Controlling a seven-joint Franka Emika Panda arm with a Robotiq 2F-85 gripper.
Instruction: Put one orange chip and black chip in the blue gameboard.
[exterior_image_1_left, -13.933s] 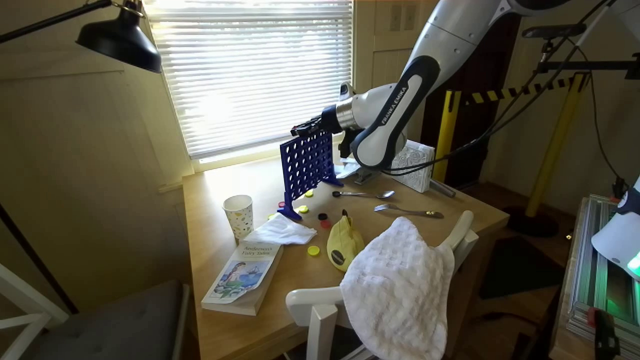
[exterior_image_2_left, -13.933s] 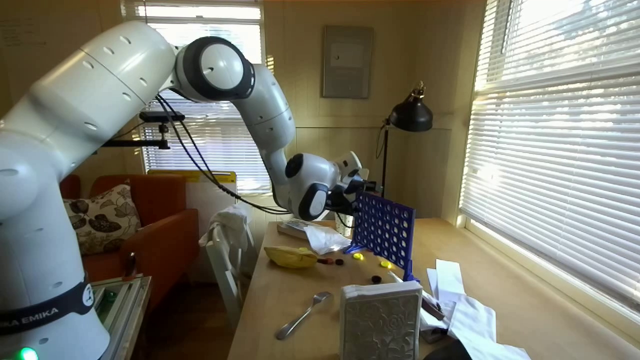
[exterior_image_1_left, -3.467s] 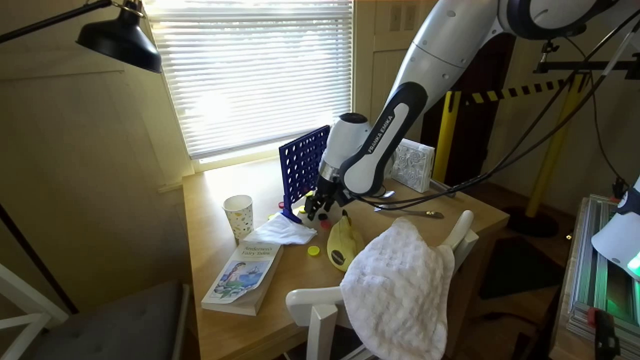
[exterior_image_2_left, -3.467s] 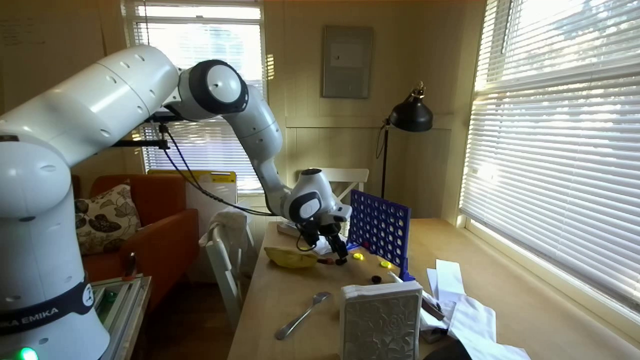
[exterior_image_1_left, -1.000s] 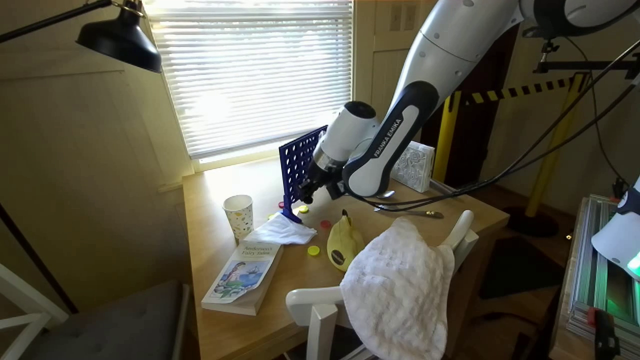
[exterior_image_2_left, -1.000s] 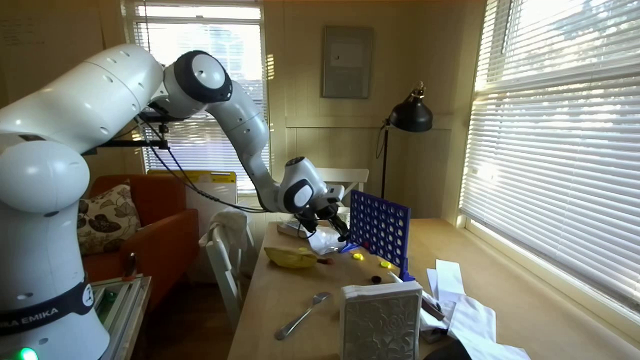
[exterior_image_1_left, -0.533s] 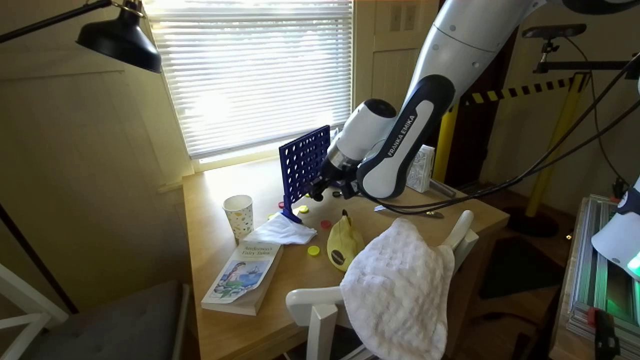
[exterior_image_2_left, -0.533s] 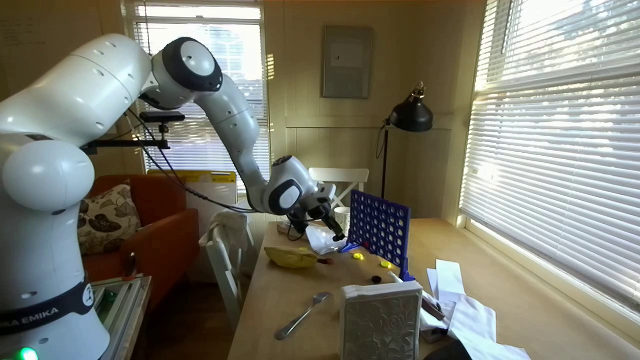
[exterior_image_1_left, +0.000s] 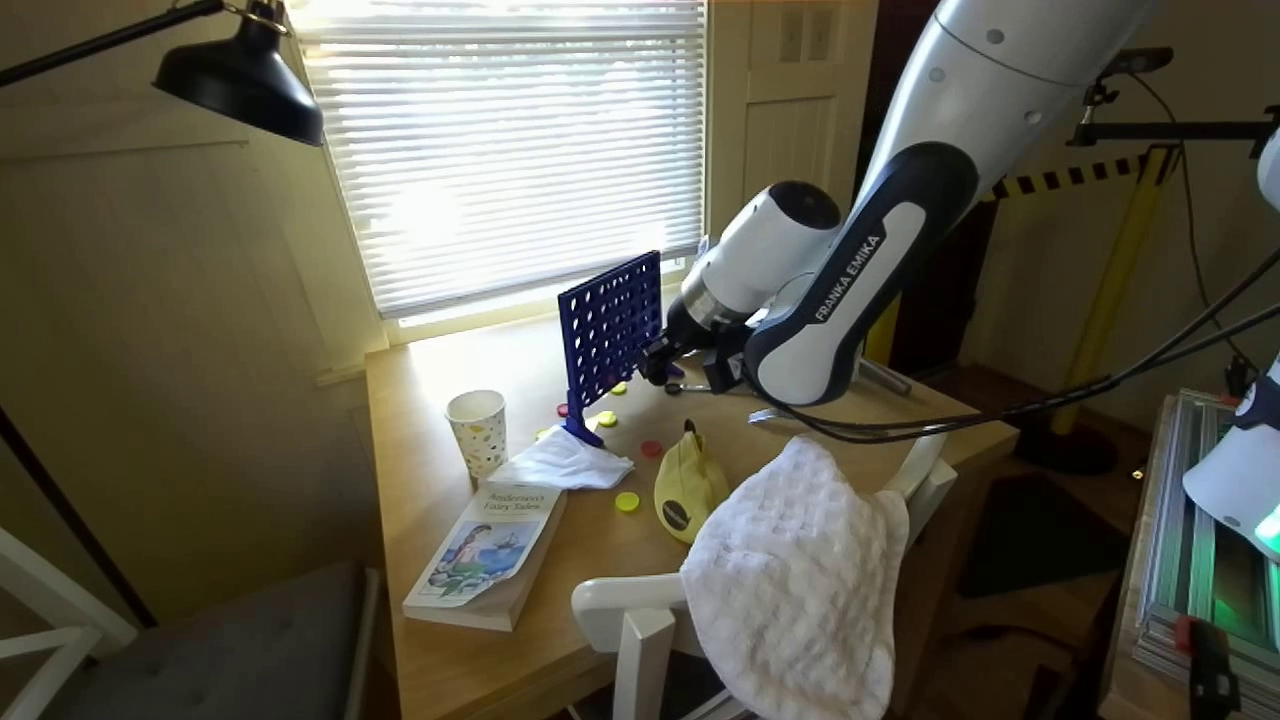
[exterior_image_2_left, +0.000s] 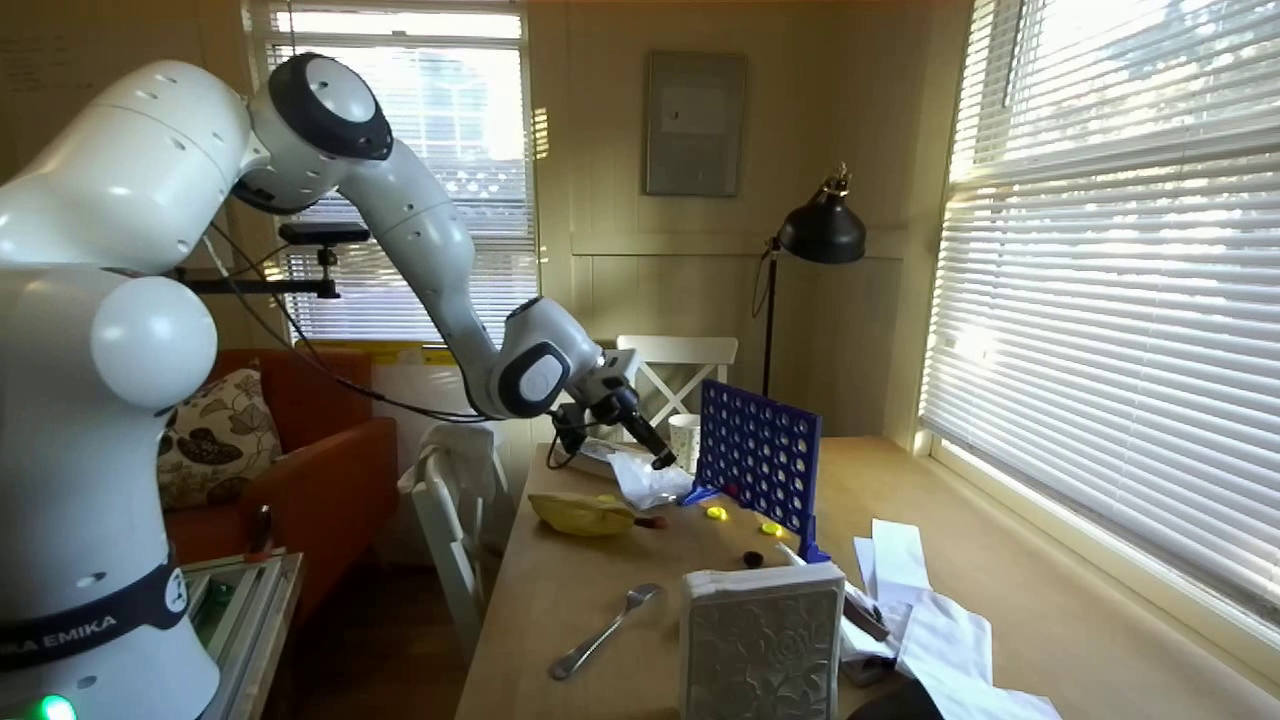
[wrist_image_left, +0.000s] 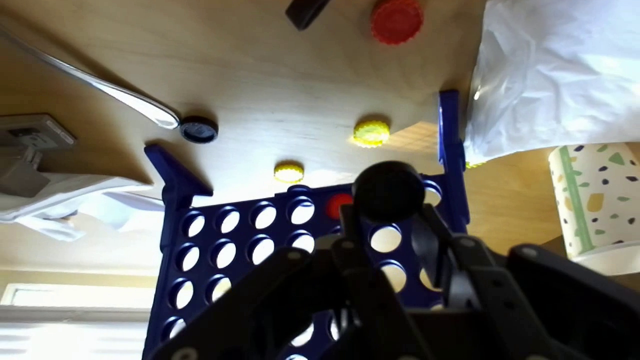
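The robot's hand (exterior_image_2_left: 661, 458) hung slantwise in front of the blue gameboard (exterior_image_2_left: 757, 460), lower than its top edge and seemingly apart from it. It was drawn in to a narrow pinch, gripping a black chip (wrist_image_left: 388, 192) at its very tips. The gameboard stood upright on the surface (exterior_image_1_left: 585, 545), and a red-orange chip (wrist_image_left: 338, 205) appeared to sit in its bottom row; I took that for the orange one, leaving only the black to go in.

The likeliest trouble was height: pushed forward from there, the hand would strike the panel rather than clear it, and the board, resting on slim feet, could slide or topple. Angle was the next worry, for a chip not turned in line with the slot would catch on the rim, twist in that pinch and fall. Dropped, it could roll among the yellow chips (wrist_image_left: 371, 133) or toward the loose black disc (wrist_image_left: 199, 129) beside a metal handle (wrist_image_left: 132, 101).
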